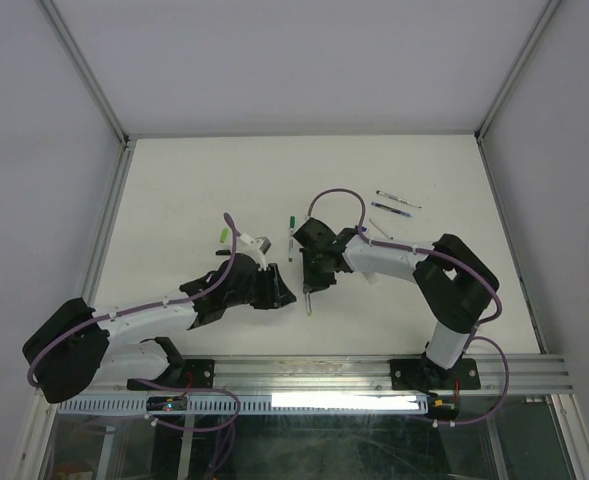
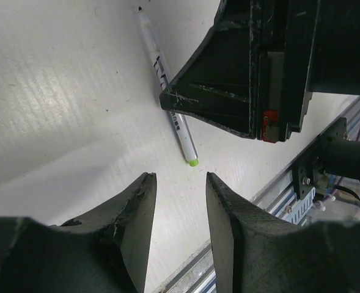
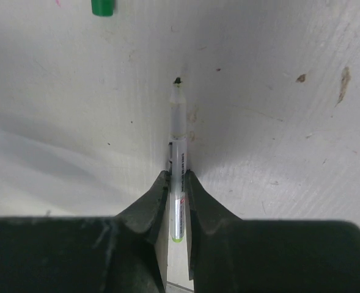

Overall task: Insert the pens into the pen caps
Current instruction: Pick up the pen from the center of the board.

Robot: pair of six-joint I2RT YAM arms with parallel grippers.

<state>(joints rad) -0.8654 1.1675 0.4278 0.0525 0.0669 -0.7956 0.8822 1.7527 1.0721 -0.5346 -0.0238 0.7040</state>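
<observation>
White bench [image 1: 224, 170], grey enclosure walls. Right gripper [image 3: 176, 177] clamped on pale grey-white marker pen [image 3: 177, 122] at bench centre, rear-held, probably so the black tip stays free for capping. Left gripper [image 2: 180, 183] part-spread, empty, at its 9 o'clock. Lime green plastic cap [image 1: 223, 235] at 10 o'clock.

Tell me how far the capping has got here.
Done: the green marker at mid-bench and two slim pens at back right look capped. In hand: the right gripper pinches a white-barrelled marker with a lime-green end, tip bare; the left gripper is open and empty. Left: the loose lime-green plastic cap lies unpaired.
</observation>
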